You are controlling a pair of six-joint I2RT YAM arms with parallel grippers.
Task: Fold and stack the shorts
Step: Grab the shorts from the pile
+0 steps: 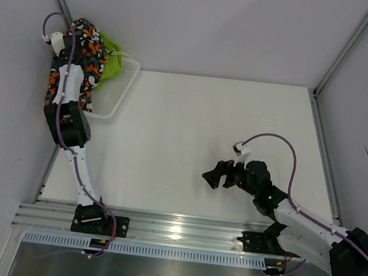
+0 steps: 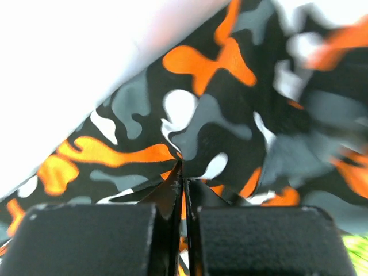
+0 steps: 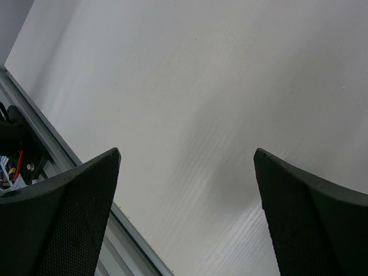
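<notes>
The camo shorts (image 1: pixel 83 49), blotched orange, black, grey and white, hang over the white mesh basket (image 1: pixel 125 85) in the far left corner. The lime green shorts (image 1: pixel 112 62) lie under them in the basket. My left gripper (image 2: pixel 185 178) is shut, its fingers pinching a fold of the camo shorts (image 2: pixel 218 115), which fill the left wrist view. A sliver of green (image 2: pixel 357 246) shows at that view's lower right. My right gripper (image 1: pixel 211 178) hovers open over the bare table right of centre, and in the right wrist view the gripper (image 3: pixel 187 152) has nothing between its fingers.
The basket stands against the left wall (image 1: pixel 12 95) and close to the back wall. An aluminium rail (image 1: pixel 175 232) runs along the near table edge, and it shows in the right wrist view as the rail (image 3: pixel 86 178) at lower left. The white tabletop (image 1: pixel 224 129) spreads between both arms.
</notes>
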